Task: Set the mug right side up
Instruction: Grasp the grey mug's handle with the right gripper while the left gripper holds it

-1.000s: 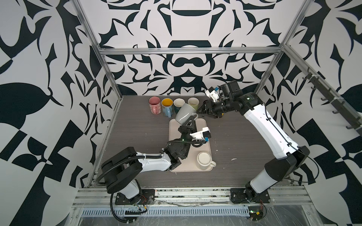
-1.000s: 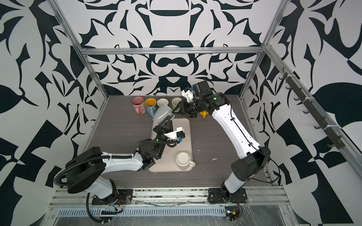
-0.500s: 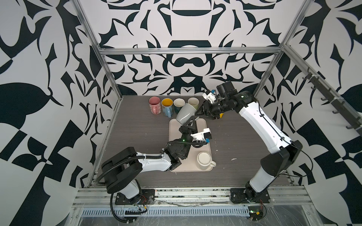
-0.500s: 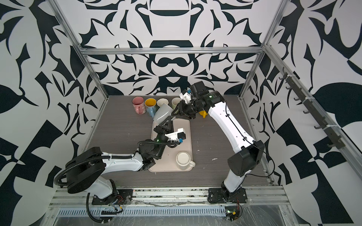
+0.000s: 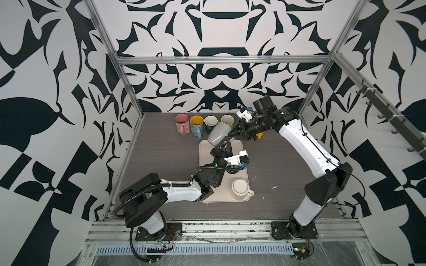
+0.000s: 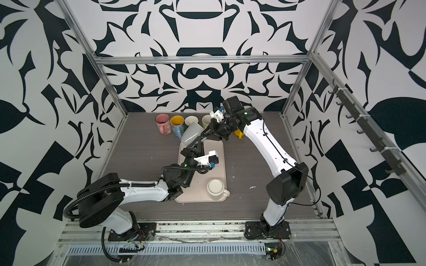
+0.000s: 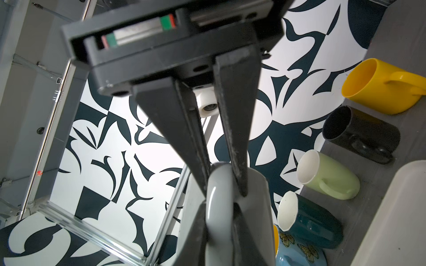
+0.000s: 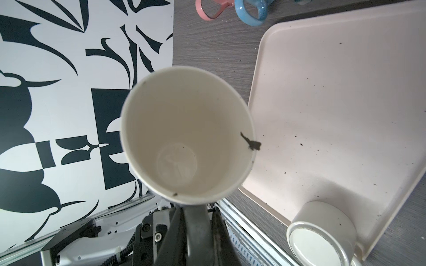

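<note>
Grey tapered ceramic mug (image 5: 216, 135) is off the surface, in the air over the far end of the beige rectangular plastic tray (image 5: 238, 147). It sits tilted, neither upright nor inverted. The right wrist view looks straight into its pale inside, with the rim facing that camera.

Left gripper (image 5: 225, 145) reaches up from the tray side. Its jaws are clenched on the mug's handle, seen close in the left wrist view (image 7: 220, 221).

Right gripper (image 5: 234, 135) comes in from the far right and meets the same handle. In the left wrist view (image 7: 223, 187) its two dark fingers (image 7: 237, 149) straddle the top of the handle and press on both sides, so it is clamped there too. Both claws grip the one mug, tips just beside each other.

A cream ceramic mug (image 5: 239, 189) stands upside down on the near right part of the tray, base up and handle to the right, well apart from the held mug.

Along the back wall is a row of upright mugs:
- pink mug (image 5: 182, 123)
- blue mug with yellow inside (image 5: 196, 126)
- dark teal mug with white inside (image 5: 209, 121)
- pale green mug (image 5: 228, 119)

The held mug partly hides the last two in both top views. A yellow mug (image 7: 380, 85) and a black mug (image 7: 362, 135) sit further along, beyond the right gripper.

Dark specks dot the tray floor in the right wrist view.
</note>
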Action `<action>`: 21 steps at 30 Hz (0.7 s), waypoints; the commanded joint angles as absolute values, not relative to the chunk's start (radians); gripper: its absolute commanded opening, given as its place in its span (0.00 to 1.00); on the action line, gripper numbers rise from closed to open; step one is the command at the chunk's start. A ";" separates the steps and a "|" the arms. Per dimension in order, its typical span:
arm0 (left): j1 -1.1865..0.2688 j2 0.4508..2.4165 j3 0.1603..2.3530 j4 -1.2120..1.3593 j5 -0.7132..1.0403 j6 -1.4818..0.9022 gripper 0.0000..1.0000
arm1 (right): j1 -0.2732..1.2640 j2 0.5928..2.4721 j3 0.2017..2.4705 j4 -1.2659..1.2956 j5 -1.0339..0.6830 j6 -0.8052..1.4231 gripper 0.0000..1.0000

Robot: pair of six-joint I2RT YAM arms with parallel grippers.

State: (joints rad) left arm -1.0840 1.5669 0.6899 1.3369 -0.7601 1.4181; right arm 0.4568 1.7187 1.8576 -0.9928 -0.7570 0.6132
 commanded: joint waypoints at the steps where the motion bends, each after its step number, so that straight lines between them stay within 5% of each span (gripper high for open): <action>1: -1.091 1.569 0.732 1.442 -0.727 1.442 0.00 | 0.462 1.699 1.848 -0.960 -0.785 0.629 0.06; 3: -1.091 1.572 0.732 1.442 -0.728 1.442 0.00 | 0.462 1.694 1.835 -0.964 -0.786 0.627 0.00; 13: -1.091 1.599 0.758 1.442 -0.775 1.453 0.00 | 0.463 1.624 1.756 -0.911 -0.755 0.626 0.00; 21: -1.091 1.607 0.769 1.442 -0.806 1.453 0.29 | 0.463 1.558 1.666 -0.799 -0.716 0.660 0.00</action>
State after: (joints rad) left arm -1.0943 1.6119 0.7292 1.3426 -0.7860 1.4326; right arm 0.4507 1.5997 1.6897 -0.8547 -0.7208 0.6487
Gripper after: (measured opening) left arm 0.276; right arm 0.124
